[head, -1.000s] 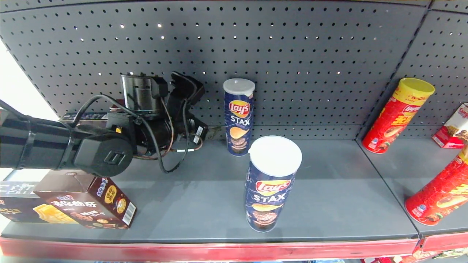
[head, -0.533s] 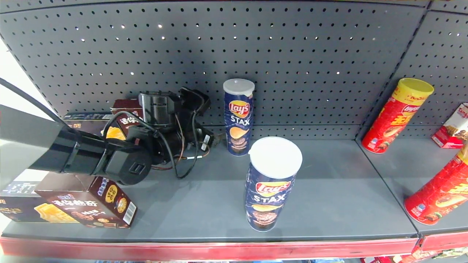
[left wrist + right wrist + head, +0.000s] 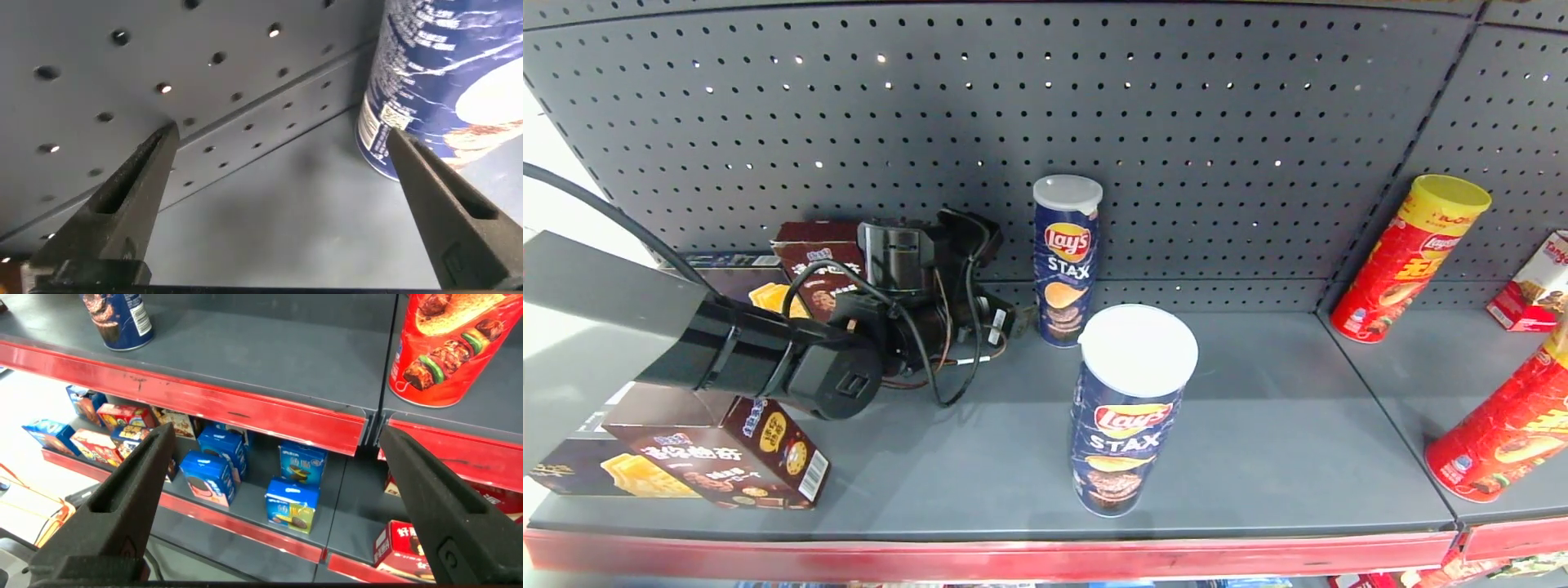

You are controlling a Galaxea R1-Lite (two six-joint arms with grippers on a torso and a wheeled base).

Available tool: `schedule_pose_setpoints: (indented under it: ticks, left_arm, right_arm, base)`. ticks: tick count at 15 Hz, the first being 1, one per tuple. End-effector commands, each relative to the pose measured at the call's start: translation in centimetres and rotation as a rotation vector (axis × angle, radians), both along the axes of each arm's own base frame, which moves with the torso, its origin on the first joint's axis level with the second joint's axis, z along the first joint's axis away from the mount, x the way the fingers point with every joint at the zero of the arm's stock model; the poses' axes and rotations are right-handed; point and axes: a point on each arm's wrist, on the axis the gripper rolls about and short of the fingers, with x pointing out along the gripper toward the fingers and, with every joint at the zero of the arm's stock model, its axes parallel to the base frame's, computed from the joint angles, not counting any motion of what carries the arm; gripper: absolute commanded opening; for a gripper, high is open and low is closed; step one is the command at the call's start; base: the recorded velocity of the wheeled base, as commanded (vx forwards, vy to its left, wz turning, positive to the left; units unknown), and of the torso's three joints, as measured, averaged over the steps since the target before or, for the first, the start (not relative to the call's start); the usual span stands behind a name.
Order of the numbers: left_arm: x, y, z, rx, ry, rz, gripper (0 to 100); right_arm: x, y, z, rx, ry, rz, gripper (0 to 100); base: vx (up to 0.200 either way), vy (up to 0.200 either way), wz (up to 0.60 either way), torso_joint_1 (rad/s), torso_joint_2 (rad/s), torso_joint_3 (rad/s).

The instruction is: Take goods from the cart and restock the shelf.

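Two tall blue chip cans stand on the grey shelf [image 3: 1274, 425]: a rear can [image 3: 1066, 261] against the pegboard and a front can [image 3: 1131, 408] near the red edge. My left gripper [image 3: 1013, 314] sits low on the shelf just left of the rear can. In the left wrist view this gripper [image 3: 282, 135] is open and empty, and the rear can [image 3: 449, 82] stands right beside one finger [image 3: 441, 204]. My right gripper [image 3: 276, 433] hangs open and empty below the shelf's front edge, with the front can's base [image 3: 118, 318] above it.
Brown snack boxes lie at front left [image 3: 719, 449] and at the back behind my left arm [image 3: 809, 265]. Red chip cans [image 3: 1413, 257] [image 3: 1503, 433] lean on the neighbouring shelf to the right. Blue boxes [image 3: 216, 461] fill the lower shelf.
My left arm has swung right and down toward the rear can. The rear can has shifted slightly to the right. The back brown box has come into view.
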Motion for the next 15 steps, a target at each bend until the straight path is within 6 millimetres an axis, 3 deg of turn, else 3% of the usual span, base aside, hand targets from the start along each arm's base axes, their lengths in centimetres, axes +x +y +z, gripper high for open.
schedule_pose_setpoints:
  ticks: [1,15]
  left_arm:
    - [-0.1,-0.5,0.0,-0.002,-0.002,-0.011,100]
    - [-0.7,-1.7,0.5,-0.013,-0.012,-0.042,100]
  right_arm:
    - [0.0,0.0,0.0,-0.001,0.001,0.001,100]
    - [0.0,0.0,0.0,-0.001,0.001,0.001,100]
  base:
    - [0.000,0.000,0.00,0.000,0.00,0.000]
    - [0.000,0.000,0.00,0.000,0.00,0.000]
